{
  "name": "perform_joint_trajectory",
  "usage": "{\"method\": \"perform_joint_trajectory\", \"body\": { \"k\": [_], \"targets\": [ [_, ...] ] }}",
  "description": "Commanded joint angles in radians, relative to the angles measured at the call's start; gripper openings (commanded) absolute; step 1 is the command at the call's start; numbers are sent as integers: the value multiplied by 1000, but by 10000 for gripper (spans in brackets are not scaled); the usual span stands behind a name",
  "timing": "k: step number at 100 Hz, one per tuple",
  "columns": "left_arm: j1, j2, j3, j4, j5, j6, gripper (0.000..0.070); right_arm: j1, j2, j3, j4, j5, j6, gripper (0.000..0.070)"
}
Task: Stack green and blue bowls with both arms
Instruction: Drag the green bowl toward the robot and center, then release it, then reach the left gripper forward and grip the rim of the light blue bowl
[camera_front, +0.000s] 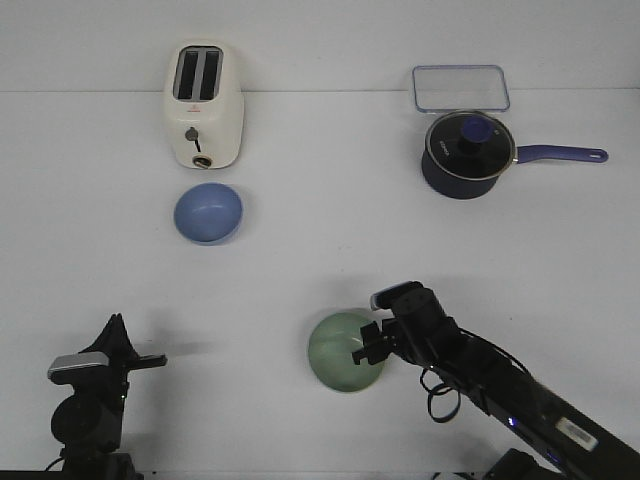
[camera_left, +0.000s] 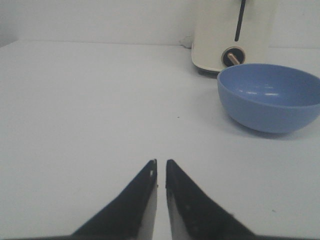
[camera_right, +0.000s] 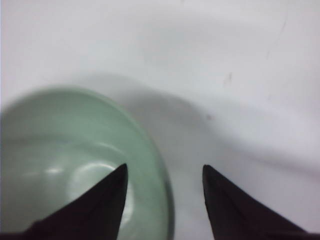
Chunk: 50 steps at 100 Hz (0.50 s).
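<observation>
The pale green bowl (camera_front: 342, 351) sits on the white table near the front centre. My right gripper (camera_front: 366, 342) is open and straddles the bowl's right rim, one finger over the inside and one outside, as the right wrist view shows (camera_right: 164, 172) with the green bowl (camera_right: 65, 150) under it. The blue bowl (camera_front: 208, 212) stands upright in front of the toaster, far from both grippers; it also shows in the left wrist view (camera_left: 270, 97). My left gripper (camera_front: 150, 361) is shut and empty at the front left (camera_left: 161, 162).
A cream toaster (camera_front: 204, 105) stands behind the blue bowl. A dark navy saucepan with glass lid (camera_front: 470, 155) and long handle points right at the back right, with a clear lidded container (camera_front: 460, 88) behind it.
</observation>
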Motion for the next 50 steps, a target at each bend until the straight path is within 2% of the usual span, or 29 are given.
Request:
{"method": "perform_joint_trajectory", "body": {
  "k": [1, 7, 17, 30, 36, 50],
  "targets": [
    [-1, -2, -20, 13, 3, -111, 15, 10, -81, 8, 12, 10, -33, 312],
    [-1, -2, -20, 16, 3, -183, 15, 17, -165, 7, 4, 34, -45, 312],
    [-1, -2, -20, 16, 3, -242, 15, 43, -299, 6, -5, 90, -59, 311],
    [-1, -2, -14, 52, 25, -370, 10, 69, -410, 6, -8, 166, -73, 311],
    [-1, 0, 15, 76, 58, -380, 12, 77, -438, 6, -10, 194, -74, 311],
    [-1, 113, 174, 75, 45, -381, 12, 85, -468, 6, -12, 212, -89, 311]
  ]
}}
